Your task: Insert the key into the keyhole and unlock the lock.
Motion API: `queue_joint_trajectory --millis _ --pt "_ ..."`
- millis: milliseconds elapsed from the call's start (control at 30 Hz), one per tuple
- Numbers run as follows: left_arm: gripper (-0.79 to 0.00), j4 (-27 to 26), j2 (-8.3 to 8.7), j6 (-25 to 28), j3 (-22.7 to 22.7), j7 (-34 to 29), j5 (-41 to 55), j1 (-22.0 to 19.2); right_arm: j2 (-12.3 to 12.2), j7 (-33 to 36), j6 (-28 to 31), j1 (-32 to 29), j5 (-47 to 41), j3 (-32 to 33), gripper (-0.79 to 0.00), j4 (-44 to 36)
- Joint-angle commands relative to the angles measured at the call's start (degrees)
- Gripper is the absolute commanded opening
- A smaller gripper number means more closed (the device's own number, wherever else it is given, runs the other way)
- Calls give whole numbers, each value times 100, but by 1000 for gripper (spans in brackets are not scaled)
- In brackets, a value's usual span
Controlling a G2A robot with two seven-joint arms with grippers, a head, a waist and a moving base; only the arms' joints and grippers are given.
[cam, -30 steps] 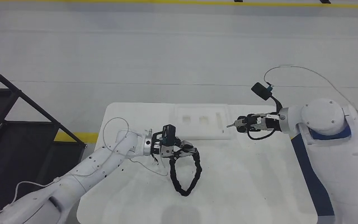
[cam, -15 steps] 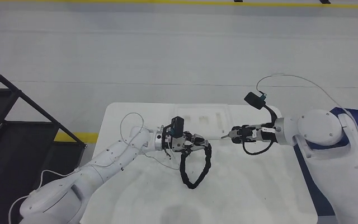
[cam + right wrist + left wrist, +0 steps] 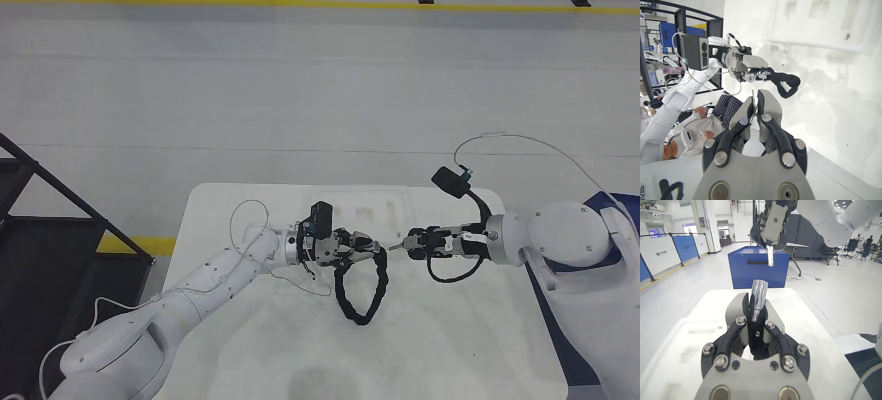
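Fingers clamp one lock, one key

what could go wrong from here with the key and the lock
The key in the right claw sits apart from the lock and looks slightly off its axis, so it may hit the rim, not the keyhole.
The left claw holds the lock by its cable end, so a push could tilt it.
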State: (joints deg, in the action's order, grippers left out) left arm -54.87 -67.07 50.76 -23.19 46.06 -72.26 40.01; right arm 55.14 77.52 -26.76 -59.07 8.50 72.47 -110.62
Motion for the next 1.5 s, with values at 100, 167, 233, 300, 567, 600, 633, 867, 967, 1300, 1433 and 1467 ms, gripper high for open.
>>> queue_joint_trajectory --millis 100,167,233,300,567,600,633,867,967,1300,1433,1467 --pt "-785 0 0 0 0 0 0 0 0 0 0 0 0 0 -785 0" --pt "-785 0 0 0 0 0 0 0 0 0 0 0 0 0 -785 0" --pt "-785 0 0 0 0 0 0 0 8 -163 25 -52 -111 30 -785 17" --pt "-785 0 0 0 0 0 0 0 -22 -198 47 -91 166 12 -785 -121" --pt "-785 -297 9 -895 -182 724 -742 187 -119 -215 -210 -251 745 46 -785 -767" --pt "-785 -256 8 -1010 -181 871 -917 193 -126 -300 -236 -299 797 71 -785 -832" --pt "-785 -213 1 -1086 -177 998 -1045 195 -133 -389 -262 -361 848 87 -785 -901" --pt "-785 101 -132 -1276 -119 1463 -1471 141 -175 -688 -222 -733 1019 133 -785 -1328" --pt "-785 195 -218 -1282 -99 1483 -1458 134 -179 -764 -172 -791 1070 58 -785 -1396" --pt "-785 453 -449 -1055 -61 1443 -1461 51 -198 -917 64 -784 1538 -196 -785 -1561" --pt "-785 418 -511 -686 20 1433 -1226 -5 -198 -864 85 -747 1533 -250 -785 -1493" --pt "-785 619 -508 -940 -31 1345 -1266 -28 -199 -851 112 -730 1547 -264 -785 -1484"
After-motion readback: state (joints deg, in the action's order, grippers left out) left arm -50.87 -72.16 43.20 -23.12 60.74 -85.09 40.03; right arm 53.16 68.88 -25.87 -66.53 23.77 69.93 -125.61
